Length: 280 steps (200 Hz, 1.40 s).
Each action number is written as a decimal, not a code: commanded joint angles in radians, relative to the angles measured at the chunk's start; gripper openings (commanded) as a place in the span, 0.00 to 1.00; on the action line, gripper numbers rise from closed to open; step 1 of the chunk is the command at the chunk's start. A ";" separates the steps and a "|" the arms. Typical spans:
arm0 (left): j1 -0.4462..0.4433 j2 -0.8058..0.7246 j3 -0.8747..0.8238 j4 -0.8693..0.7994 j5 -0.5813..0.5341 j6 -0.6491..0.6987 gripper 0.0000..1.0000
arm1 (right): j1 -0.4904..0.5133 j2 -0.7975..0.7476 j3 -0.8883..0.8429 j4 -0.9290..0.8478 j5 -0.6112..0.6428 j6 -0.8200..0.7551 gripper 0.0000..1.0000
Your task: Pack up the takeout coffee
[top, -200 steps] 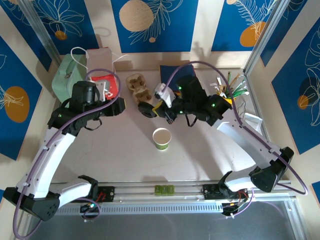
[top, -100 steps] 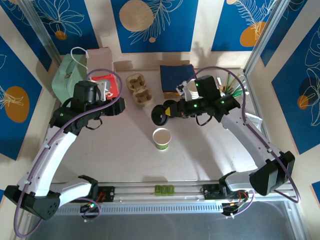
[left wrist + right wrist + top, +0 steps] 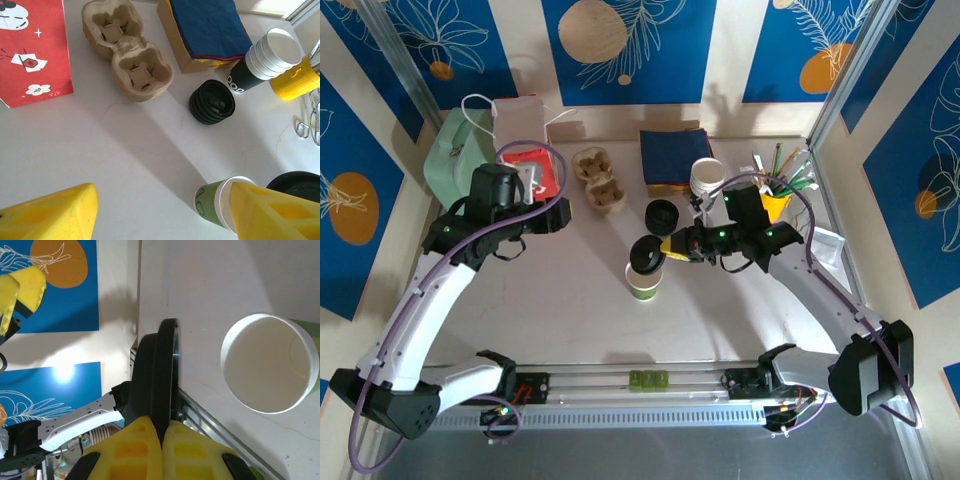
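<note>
The left fingers point(image 3: 55, 215) stand released and wide apart, and they grasp nothing. They hang over the bare counter point(image 3: 570, 300), near the red bag point(image 3: 535, 170) and the cardboard cup carrier point(image 3: 598, 180). In the left wrist view the cup point(image 3: 215, 202) shows just at the right finger, low in the picture. In the top view, however, these fingers are well apart from it, on its far left side.

The cup point(image 3: 642, 285) stands upright near the middle of the counter. Its mouth is open, its outer wall is green and its rim is white. It has no lid on it yet.

The lid point(image 3: 643, 255) is black and round, and the right fingers point(image 3: 150, 450) are clenched on it, pinching its rim. In the right wrist view the lid point(image 3: 160, 375) shows edge-on between the two yellow fingers, and the open mouth of the cup point(image 3: 270, 369) lies to one side of it. In the top view the lid covers the far rim of the cup, but it does not sit on the cup.

I judge that the right arm is the nearer one and that the next move belongs to it. The move turns on one relation: the lid is tilted and off to the side of the mouth. Its face must come level and be centred over the rim before it is pressed down. If it goes down tilted, it may push the light cup over.
</note>
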 commanded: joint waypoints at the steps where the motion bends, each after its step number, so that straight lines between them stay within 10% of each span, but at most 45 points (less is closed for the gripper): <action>1: 0.010 0.009 -0.012 0.009 0.019 0.001 0.70 | -0.016 -0.024 -0.063 0.102 -0.057 0.072 0.00; 280: 0.009 0.026 -0.028 -0.009 0.039 -0.023 0.70 | -0.032 0.048 -0.268 0.257 0.017 0.126 0.13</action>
